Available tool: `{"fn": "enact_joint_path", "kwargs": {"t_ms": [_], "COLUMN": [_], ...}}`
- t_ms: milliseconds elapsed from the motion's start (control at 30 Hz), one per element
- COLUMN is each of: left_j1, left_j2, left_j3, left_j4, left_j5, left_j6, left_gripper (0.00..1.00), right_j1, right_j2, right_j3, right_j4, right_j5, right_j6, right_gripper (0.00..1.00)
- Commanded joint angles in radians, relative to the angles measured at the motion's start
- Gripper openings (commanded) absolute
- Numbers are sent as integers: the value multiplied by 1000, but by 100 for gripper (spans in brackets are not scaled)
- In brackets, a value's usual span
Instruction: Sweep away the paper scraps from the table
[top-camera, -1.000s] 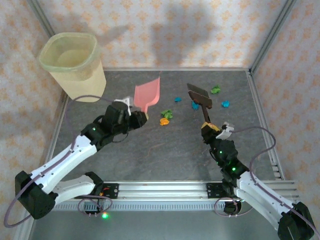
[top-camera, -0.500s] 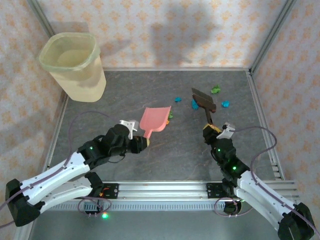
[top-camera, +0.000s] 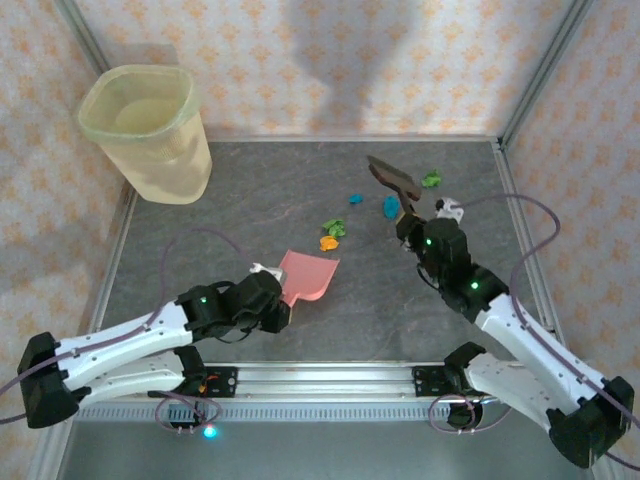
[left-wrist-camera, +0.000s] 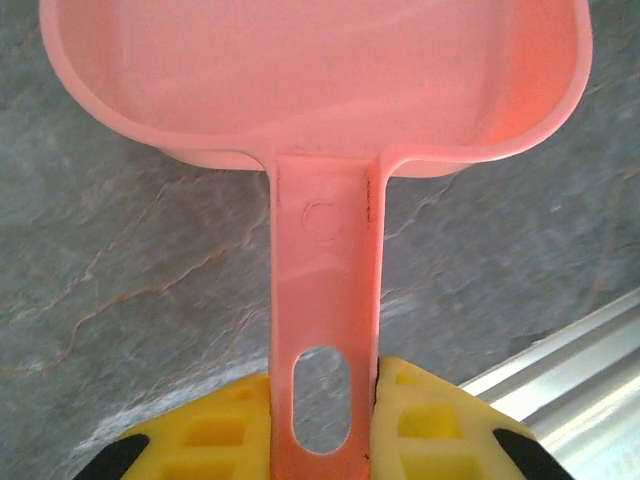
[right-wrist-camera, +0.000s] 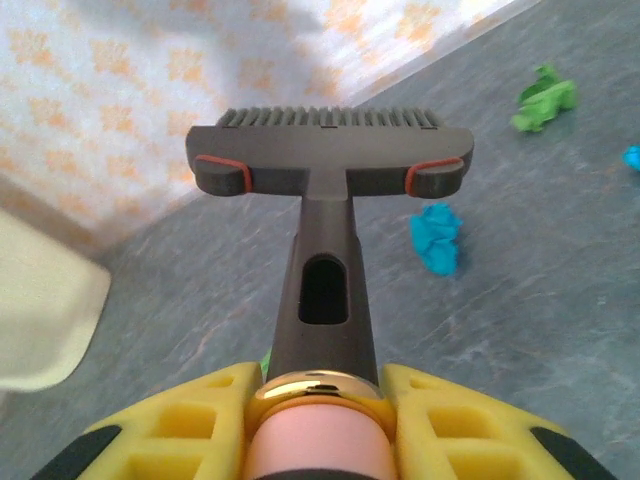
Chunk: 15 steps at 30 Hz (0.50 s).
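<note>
Lab-style robot test cell, grey stone-look table (top-camera: 230, 215) framed by aluminium rails (top-camera: 330, 377), orange patterned wallpaper panels (top-camera: 300, 70) as mock walls, bare metal corner post (top-camera: 541, 70), left arm (top-camera: 130, 335) and right arm (top-camera: 510, 325) bolted to the front rail, loose cables (top-camera: 530, 208), pale waste bin (top-camera: 150, 130)

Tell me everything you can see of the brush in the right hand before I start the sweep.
The brush is dark charcoal plastic, T-shaped: a wide head with short bristles along its far edge, a red accent at each end, and a straight handle with an oblong slot. Its gold collar and pinkish end are clamped between the right hand's yellow fingers. The head points toward the back wall, near a teal scrap; the bristles are held clear of the table.
</note>
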Motion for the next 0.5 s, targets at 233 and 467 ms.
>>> {"fn": "enact_joint_path", "kwargs": {"t_ms": [233,467], "left_j1": [-30,-30], "left_j2": [157,218], "left_j3": [18,21], "left_j4": [-37,-4], "left_j5": [-76,-137], "left_j6": [62,70], "left_gripper": [0,0], "right_j1": [2,2], "right_j2": [228,271], "right_j3": [307,297], "right_j4": [-356,-313], "right_j5": [-370,-550], "right_j6": [56,122], "right_gripper": [0,0]}}
